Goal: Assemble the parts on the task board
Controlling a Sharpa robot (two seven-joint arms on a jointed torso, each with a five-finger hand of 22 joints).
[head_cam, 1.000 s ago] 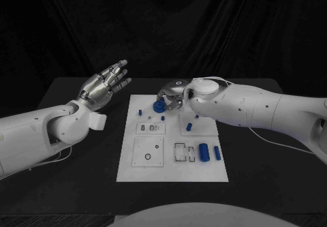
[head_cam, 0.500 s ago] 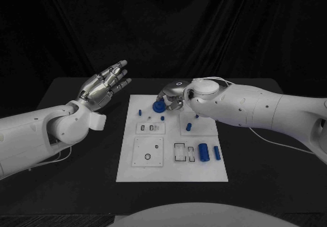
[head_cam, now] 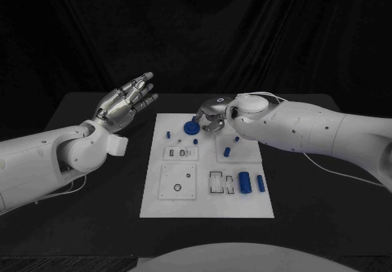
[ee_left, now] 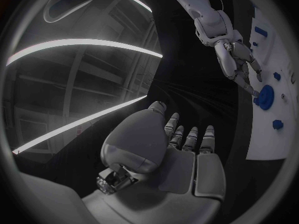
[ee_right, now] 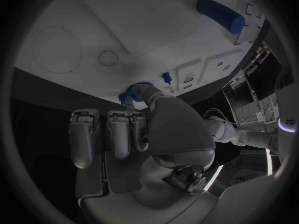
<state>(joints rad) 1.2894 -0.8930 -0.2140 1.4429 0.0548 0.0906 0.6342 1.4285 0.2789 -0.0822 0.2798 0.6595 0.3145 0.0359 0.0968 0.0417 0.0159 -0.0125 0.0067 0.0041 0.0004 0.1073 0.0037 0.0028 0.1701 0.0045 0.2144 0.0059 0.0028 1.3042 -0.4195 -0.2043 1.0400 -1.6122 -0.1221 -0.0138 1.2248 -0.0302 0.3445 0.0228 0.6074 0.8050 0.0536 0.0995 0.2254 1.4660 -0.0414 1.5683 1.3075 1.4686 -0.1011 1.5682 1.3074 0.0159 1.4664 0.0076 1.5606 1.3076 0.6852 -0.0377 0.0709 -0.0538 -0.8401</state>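
Note:
The white task board [head_cam: 204, 201] lies mid-table. A round blue part [head_cam: 191, 127] sits near the board's far edge. My right hand [head_cam: 212, 116] hovers just to its right, fingers pointing down and apart. One fingertip touches the round part's [ee_left: 266, 97] rim, as the left wrist view shows of the right hand [ee_left: 239, 64]. In the right wrist view the right hand [ee_right: 140, 134] reaches a fingertip to the round part [ee_right: 132, 91]. My left hand [head_cam: 127, 103] is raised left of the board, fingers spread and holding nothing; its palm [ee_left: 181, 159] is bare.
On the board are small blue pegs [head_cam: 168, 135] [head_cam: 227, 152], a thick blue cylinder [head_cam: 244, 181] and a thinner one [head_cam: 260, 182] at its right side. White inset plates with slots [head_cam: 178, 181] sit at its left half. Black table surrounds the board.
My right hand has shifted slightly right and away from the round blue part, uncovering more of it. The left hand has stayed still.

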